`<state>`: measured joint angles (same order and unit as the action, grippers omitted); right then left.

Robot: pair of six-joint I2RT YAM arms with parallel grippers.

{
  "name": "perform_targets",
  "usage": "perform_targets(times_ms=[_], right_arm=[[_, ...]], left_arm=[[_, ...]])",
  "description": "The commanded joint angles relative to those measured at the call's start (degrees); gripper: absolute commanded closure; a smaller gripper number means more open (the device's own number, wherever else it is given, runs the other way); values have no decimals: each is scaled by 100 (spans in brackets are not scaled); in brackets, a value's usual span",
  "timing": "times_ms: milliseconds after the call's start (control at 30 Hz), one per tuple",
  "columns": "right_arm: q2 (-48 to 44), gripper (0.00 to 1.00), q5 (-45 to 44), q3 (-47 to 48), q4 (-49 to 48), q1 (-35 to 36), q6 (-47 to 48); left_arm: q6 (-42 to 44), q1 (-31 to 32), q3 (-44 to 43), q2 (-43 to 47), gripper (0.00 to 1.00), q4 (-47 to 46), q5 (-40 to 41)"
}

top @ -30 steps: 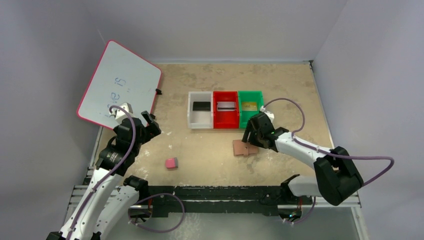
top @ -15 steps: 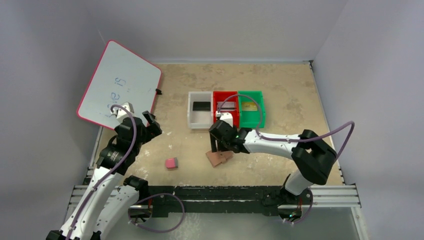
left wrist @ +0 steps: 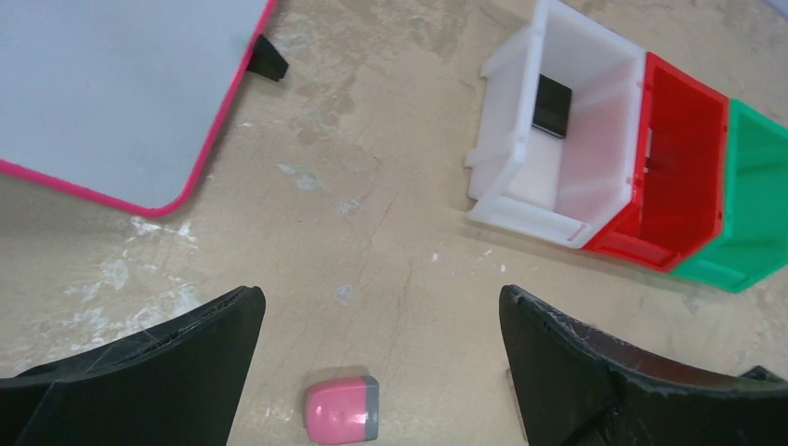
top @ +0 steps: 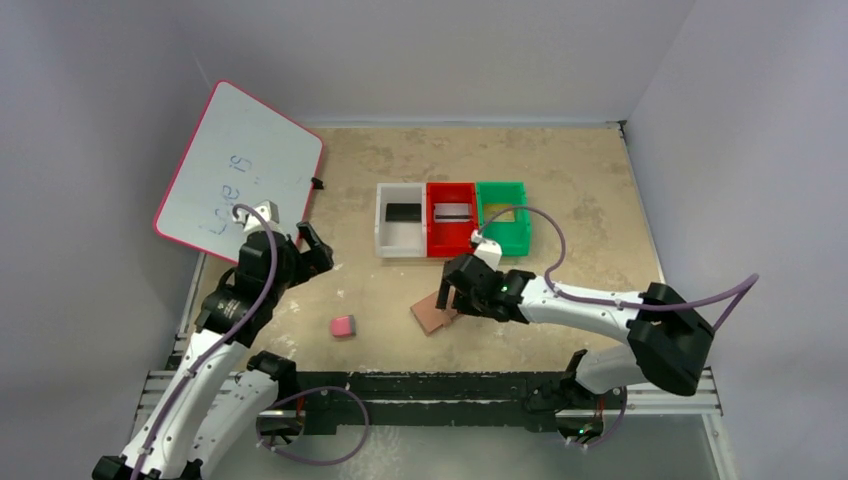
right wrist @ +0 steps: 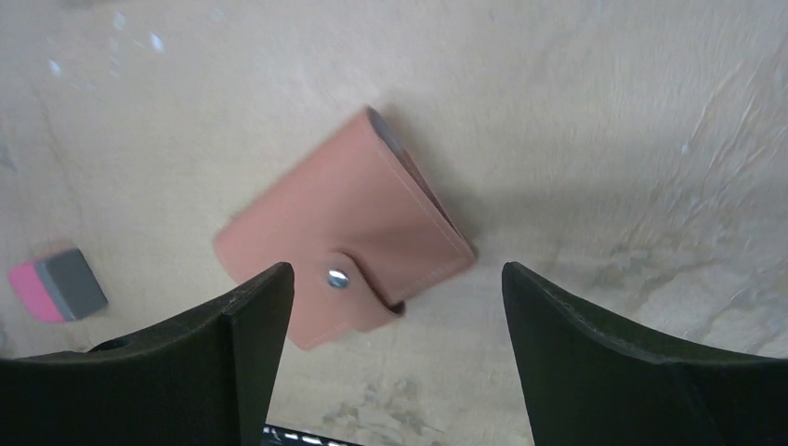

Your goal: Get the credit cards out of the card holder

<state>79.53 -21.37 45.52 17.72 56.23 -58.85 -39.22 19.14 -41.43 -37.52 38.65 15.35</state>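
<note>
Card holder: the tan leather card holder (right wrist: 344,237) lies flat on the table (top: 560,180), near the front edge and just in front of the red bin (top: 450,243). It is folded shut, snap side up.
Right pincer: the right gripper (right wrist: 396,271) hangs directly over the holder with its jaws spread wide. There is nothing in them, and I see no contact with the leather.
Left pincer: the left gripper (left wrist: 379,295) is also wide open and empty. It is well off to the left, above the pink eraser (left wrist: 342,413).
Cards: a black card (top: 403,212) is in the white bin (top: 385,240), a silver one (top: 452,211) in the red bin, and a gold one (top: 500,213) in the green bin (top: 505,243). By the look of it, all are already out.
Handling: I'd expect it to be light, soft and a bit springy, with smooth leather that could slide on the table. The best hold is probably across the two opposite edges, clear of the tab.
Heading: it sits askew to the table edges, with one corner toward the arms.
Long axis: it is nearly square. The slightly longer sides seem to run diagonally, near-left to far-right.
</note>
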Motion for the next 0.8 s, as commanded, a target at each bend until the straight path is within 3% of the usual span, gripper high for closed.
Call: perform_targets(times_ms=[0, 200, 300, 433, 500, 600, 767], right_arm=[[-434, 17, 690, -842, -1045, 11, -1069], [-401, 18, 995, -1160, -1537, 7, -1051], [-134, 22, 1031, -1090, -1692, 7, -990], [112, 27, 1042, -929, -2040, -19, -664], [137, 27, 1038, -787, -2057, -126, -439], [64, 26, 1147, -556, -2015, -503, 47], [138, 27, 2482, -588, -2438, -1558, 1056]], left_arm=[[299, -7, -92, 150, 1, -595, -503], [14, -20, -276, 270, 0, -651, -393], [-306, -13, 278, 8, 1, -1532, -1269], [-776, 2, 606, -1106, 7, -2406, -2484], [-793, 143, 644, -1571, 7, -2757, -2713], [-812, 535, 609, -2037, 8, -2913, -2383], [-1018, 1216, 447, -3001, 13, -3140, -1844]])
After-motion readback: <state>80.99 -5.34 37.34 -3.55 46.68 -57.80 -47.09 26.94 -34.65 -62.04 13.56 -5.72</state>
